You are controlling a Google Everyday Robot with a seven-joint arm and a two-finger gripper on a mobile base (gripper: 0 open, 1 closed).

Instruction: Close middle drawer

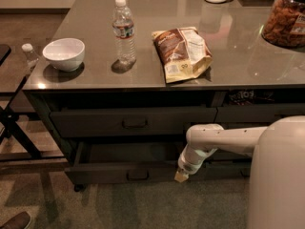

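The middle drawer is a wide, shallow dark grey drawer with a small bar handle. It stands pulled out below the closed upper drawer. My gripper hangs from the white arm, its tan tip down. It is at the drawer's front face, just right of the handle. The fingers are slightly open and hold nothing. I cannot tell whether the tip touches the front.
On the counter are a white bowl, a water bottle, a chip bag and a snack jar. Narrower drawers are at the right. A black stand and a shoe are at the left.
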